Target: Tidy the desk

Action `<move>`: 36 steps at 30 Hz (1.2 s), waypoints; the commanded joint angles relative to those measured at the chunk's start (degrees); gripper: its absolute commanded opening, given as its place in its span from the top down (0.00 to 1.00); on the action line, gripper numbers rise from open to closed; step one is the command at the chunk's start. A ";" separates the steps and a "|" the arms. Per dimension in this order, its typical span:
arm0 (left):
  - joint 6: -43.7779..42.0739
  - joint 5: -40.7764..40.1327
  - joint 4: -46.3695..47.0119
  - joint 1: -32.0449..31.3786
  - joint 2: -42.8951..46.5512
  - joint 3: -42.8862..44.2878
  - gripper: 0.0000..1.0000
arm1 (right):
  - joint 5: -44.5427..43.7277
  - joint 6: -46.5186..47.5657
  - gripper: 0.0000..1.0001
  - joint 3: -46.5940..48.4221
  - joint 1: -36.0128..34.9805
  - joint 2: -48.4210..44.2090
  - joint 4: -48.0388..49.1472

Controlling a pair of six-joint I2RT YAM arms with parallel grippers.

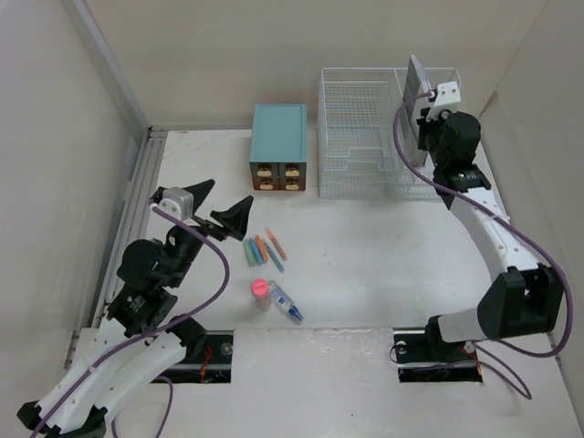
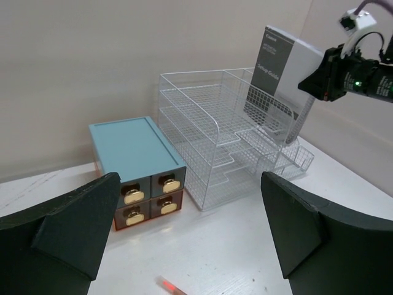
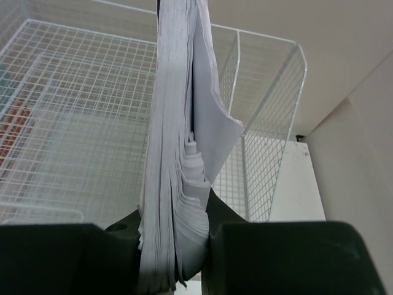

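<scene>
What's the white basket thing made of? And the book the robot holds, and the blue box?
The rack looks like thin metal wire coated white: an open grid. The booklet in the right fingers is paper: many thin page edges show. The teal drawer box seems smooth matte plastic, perhaps painted wood; its handles look shiny, gold-coloured metal or plating.

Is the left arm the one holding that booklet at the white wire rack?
No, the right gripper holds the booklet at the white wire rack. The right wrist view shows it clamped on the pages.
</scene>
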State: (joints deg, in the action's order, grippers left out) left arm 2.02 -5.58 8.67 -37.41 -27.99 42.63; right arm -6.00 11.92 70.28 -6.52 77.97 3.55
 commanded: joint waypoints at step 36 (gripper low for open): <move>1.14 1.37 6.36 -0.12 -3.83 -3.34 0.02 | 2.04 -8.50 0.70 0.47 3.18 18.71 24.13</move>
State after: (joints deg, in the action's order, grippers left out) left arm 2.63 -4.84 11.33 -37.41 -32.14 39.72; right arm -4.23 3.86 70.32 -3.95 96.51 20.27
